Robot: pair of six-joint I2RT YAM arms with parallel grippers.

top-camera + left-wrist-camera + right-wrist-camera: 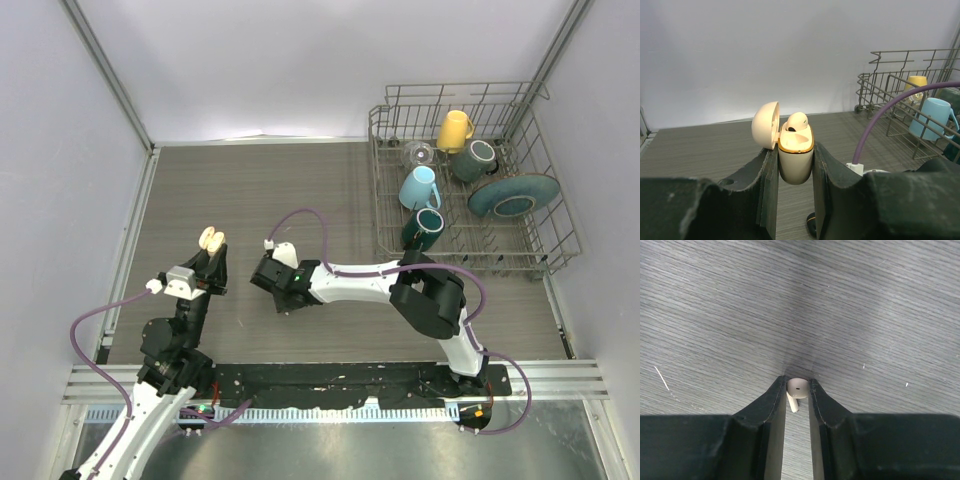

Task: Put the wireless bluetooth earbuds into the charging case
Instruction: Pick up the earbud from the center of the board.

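A cream charging case [795, 157] stands upright between the fingers of my left gripper [795, 152], which is shut on its body. Its lid [765, 125] is swung open to the left. One cream-white earbud [796, 121] sits in the case's mouth. From above, the case [212, 239] is at the left of the table, at the tip of the left gripper [210, 256]. My right gripper [797, 386] is low over the table and shut on a second cream-white earbud [797, 388], whose stem hangs between the fingertips. In the top view the right gripper [262, 275] is just right of the case.
A wire dish rack [560, 240] at the back right holds a yellow mug [455, 128], a light blue mug [419, 186], dark mugs and a teal plate [512, 194]. A small dark object with a gold edge [811, 227] is at the right gripper.
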